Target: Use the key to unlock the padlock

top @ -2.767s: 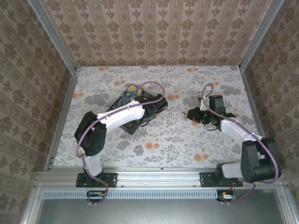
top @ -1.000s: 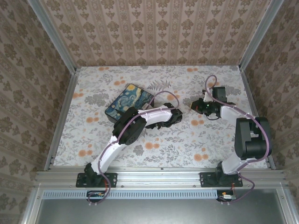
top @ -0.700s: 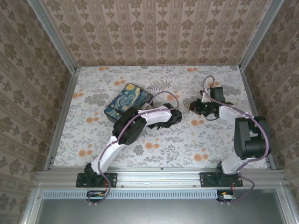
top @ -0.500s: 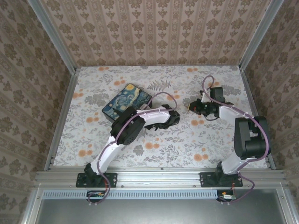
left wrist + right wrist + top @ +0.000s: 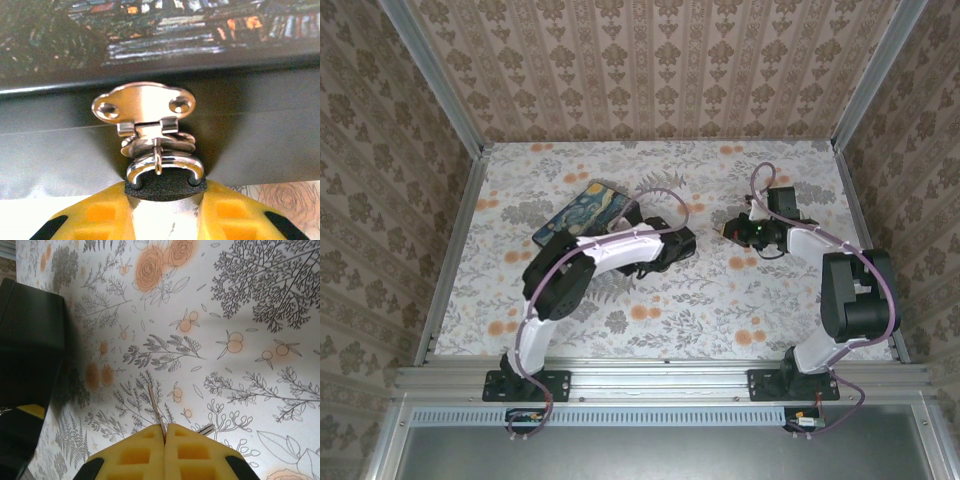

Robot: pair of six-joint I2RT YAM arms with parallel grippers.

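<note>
The padlock [image 5: 165, 212] hangs by its curved shackle [image 5: 165, 164] from the metal hasp [image 5: 143, 104] on the black box [image 5: 260, 125]. Its pale metal body sits between the yellow fingers [image 5: 90, 220] of my left gripper [image 5: 165, 222], which is shut on it. From above, that gripper [image 5: 665, 245] lies at the right end of the box [image 5: 582, 212]. My right gripper [image 5: 165, 429] is shut on the key [image 5: 156, 407], whose thin blade sticks out from the fingertips above the floral floor. This gripper [image 5: 733, 231] sits to the right of the box.
The box lid [image 5: 150, 25] bears a blue-and-yellow painting. A short metal piece [image 5: 205, 429] pokes out beside the right fingers. A black bulk [image 5: 30, 340] fills the left of the right wrist view. Patterned walls enclose the floor, with open floor in front.
My left gripper has closed on the padlock. The left arm's elbow has swung right and the box has shifted a little left. The right gripper has moved and come down a little.
</note>
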